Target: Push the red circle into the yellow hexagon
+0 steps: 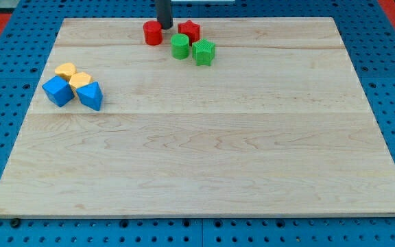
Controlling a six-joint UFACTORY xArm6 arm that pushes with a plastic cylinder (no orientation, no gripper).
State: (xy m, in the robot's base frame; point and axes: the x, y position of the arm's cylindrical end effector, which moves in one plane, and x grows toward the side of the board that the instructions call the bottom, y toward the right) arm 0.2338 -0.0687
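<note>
My tip (164, 27) is the bare lower end of a straight dark rod, so I have no jaws to open or close and I hold nothing; it stands on the wooden board (204, 171) near the view's top edge. It sits just to the view's right of the red circle (153, 33), so near that I cannot tell whether the two touch, and in the gap between that block and the red star (189, 31) on its other side. Just below the star, toward the view's bottom, stands the green circle (180, 46), and beside it on the view's right is a green star (204, 52) with ridged sides. These four blocks form a tight cluster at the top middle of the board. The yellow hexagon (80, 80) lies well apart from the red circle, far over on the view's left side and lower down. It is packed in with another yellow block (65, 69) just above and to its left, a blue cube (58, 90) at its lower left, and a blue triangle (90, 95) at its lower right. Around the board runs a blue perforated surface (5, 96).
</note>
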